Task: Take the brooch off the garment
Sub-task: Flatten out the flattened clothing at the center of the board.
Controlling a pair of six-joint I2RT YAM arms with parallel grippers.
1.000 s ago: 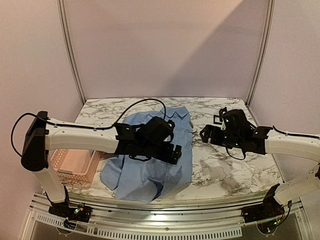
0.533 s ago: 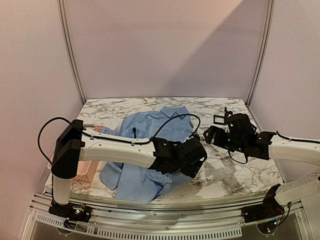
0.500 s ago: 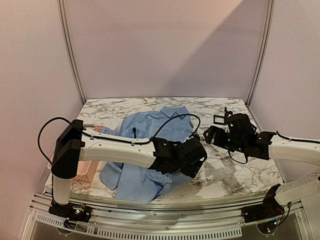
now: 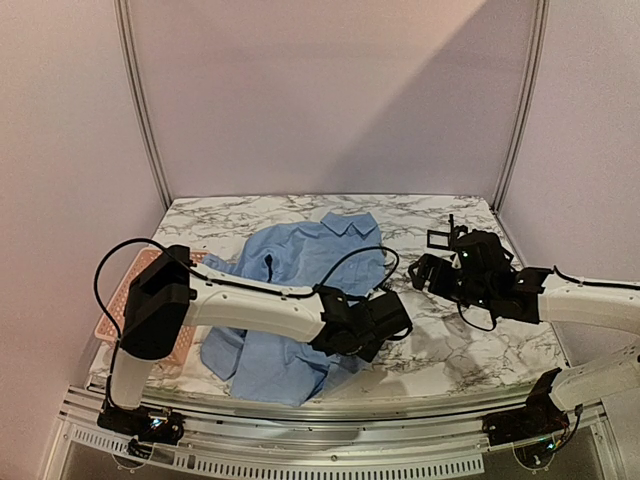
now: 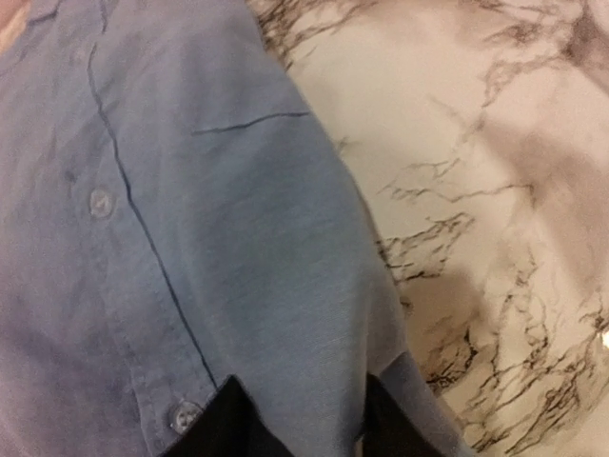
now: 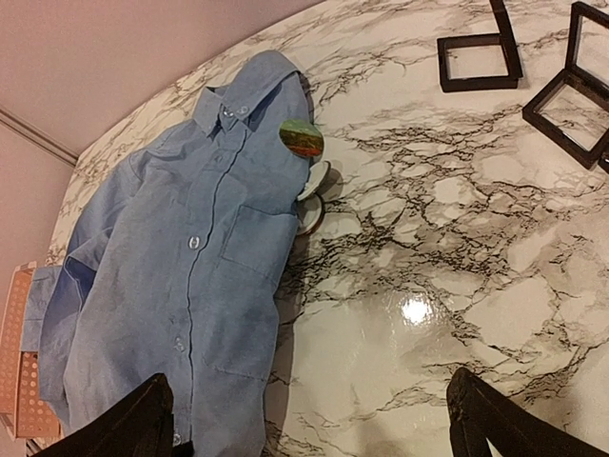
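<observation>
Where the white, grey-veined marble tabletop (image 4: 450, 350) carries the lot, the chief item is the garment (image 4: 290, 300): a light blue shirt of soft, wrinkled cloth, lying front up with its collar toward the far side, a stitched placket of small pale buttons (image 5: 100, 202) and a square chest pocket (image 6: 255, 243). Brooch (image 6: 301, 138): a small round disc, glossy, banded green, orange and red, sitting on the garment just below the collar at the edge that meets the bare marble. Two pale rounded discs (image 6: 312, 179) lie just beside that edge, below the brooch. Left tool (image 5: 304, 409): black fingers (image 5: 228, 424) set fairly narrow at the garment's near edge, a fold of blue cloth lying between them; whether they pinch it cannot be told. It stands well apart from the brooch, toward the hem end. Right tool (image 6: 310, 381): black fingers (image 6: 128, 424) spread wide, holding nothing, hanging over the marble beside the garment, the brooch well ahead of it. Basket (image 4: 125, 300): pink perforated plastic, at the tabletop's left edge, touching the garment's sleeve side. Frames (image 6: 481, 57): black, square, thin-rimmed, lying on the marble far from the garment.
</observation>
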